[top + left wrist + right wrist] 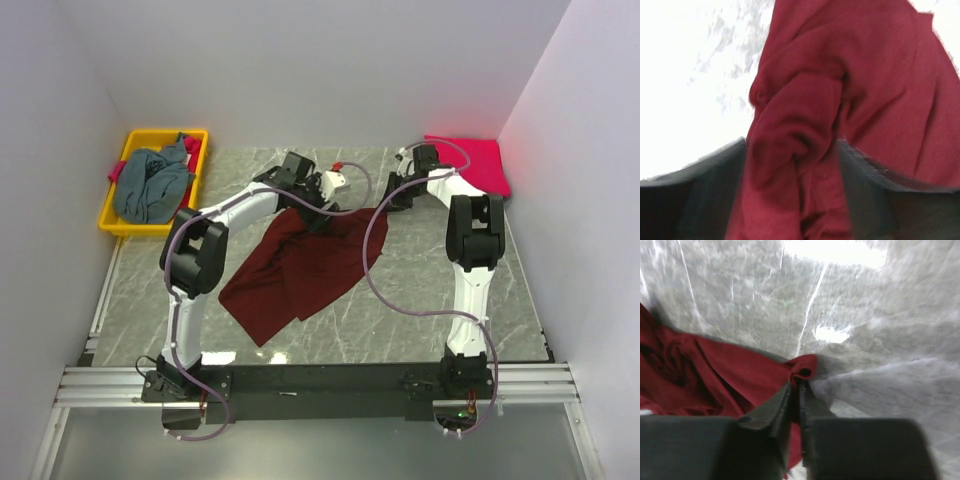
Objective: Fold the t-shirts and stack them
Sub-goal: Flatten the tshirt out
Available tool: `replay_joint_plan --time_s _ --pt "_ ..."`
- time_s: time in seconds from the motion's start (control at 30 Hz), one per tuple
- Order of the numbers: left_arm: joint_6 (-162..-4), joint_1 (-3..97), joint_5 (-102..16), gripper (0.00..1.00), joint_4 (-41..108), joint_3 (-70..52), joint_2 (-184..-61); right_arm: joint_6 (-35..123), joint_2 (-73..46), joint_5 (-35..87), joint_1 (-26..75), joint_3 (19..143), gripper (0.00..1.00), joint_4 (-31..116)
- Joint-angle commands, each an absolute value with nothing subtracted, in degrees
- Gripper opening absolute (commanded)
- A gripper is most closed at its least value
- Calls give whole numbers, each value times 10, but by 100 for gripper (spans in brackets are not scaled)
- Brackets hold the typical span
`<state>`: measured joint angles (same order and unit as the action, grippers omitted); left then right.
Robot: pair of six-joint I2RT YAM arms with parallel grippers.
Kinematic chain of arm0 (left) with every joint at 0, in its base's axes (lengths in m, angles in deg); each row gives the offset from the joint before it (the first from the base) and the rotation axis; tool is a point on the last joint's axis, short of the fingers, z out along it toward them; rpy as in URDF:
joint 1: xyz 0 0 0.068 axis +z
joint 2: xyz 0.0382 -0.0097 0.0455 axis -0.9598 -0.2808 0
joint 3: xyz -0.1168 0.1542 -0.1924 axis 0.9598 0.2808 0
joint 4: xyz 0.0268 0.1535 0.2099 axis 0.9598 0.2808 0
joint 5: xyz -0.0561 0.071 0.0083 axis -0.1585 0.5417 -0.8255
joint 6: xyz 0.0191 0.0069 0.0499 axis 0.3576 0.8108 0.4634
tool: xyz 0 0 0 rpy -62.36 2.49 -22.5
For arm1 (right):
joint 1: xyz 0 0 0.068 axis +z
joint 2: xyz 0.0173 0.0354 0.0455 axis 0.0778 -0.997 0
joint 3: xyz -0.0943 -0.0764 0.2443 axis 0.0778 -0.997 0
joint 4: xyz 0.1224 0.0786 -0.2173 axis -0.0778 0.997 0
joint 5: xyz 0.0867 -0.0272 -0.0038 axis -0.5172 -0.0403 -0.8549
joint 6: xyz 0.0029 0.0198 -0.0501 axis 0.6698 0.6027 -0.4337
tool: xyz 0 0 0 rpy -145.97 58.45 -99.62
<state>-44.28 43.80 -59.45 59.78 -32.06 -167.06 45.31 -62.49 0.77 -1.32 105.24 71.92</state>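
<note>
left gripper (792,155): closing on bunched maroon shirt (300,270), centre of bench (450,290) | right gripper (796,387): pinching its edge | pink-red shirt (475,160): far right corner | grey-blue shirt (150,185): in yellow bin (113,217), far left corner

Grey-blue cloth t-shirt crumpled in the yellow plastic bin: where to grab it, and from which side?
Pinch the highest bunched fold near the middle of the grey-blue cloth t-shirt, with the end effector coming straight down from above. The shirt lies heaped inside the yellow plastic bin, whose walls would likely block a sideways approach. The crumpled folds on top give the fingers a ridge to close on.
</note>
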Motion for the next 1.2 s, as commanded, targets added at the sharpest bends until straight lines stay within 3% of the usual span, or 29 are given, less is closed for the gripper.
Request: replay_joint_plan --time_s 0.0,0.07,0.1,0.17,0.2,0.6,1.0,1.03,1.07,1.17 --pt "-455 425 -570 66 566 -356 -1682 450 -611 5 -10 1072 2 745" --pt "-466 428 -564 46 581 -376 -1688 440 -589 5 -18 1045 0 749" --pt "-477 440 -564 27 590 -377 -1685 436 -579 5 -23 1031 0 745" --pt "-496 458 -559 4 577 -348 -1653 428 -544 6 -40 992 0 741" --pt "-521 484 -563 0 568 -333 -1639 424 -534 5 -42 982 0 742" --pt "-660 691 -493 0 581 -131 -1493 284 -438 54 -132 864 0 848" --pt "-584 717 -488 1 693 46 -1384 145 -349 119 -203 808 0 930" --pt "-563 717 -516 2 726 52 -1375 137 -342 109 -203 808 0 944" --pt "-523 718 -538 22 735 57 -1366 127 -340 97 -203 807 0 950" --pt "-495 723 -620 57 716 65 -1308 120 -337 63 -195 804 0 965"
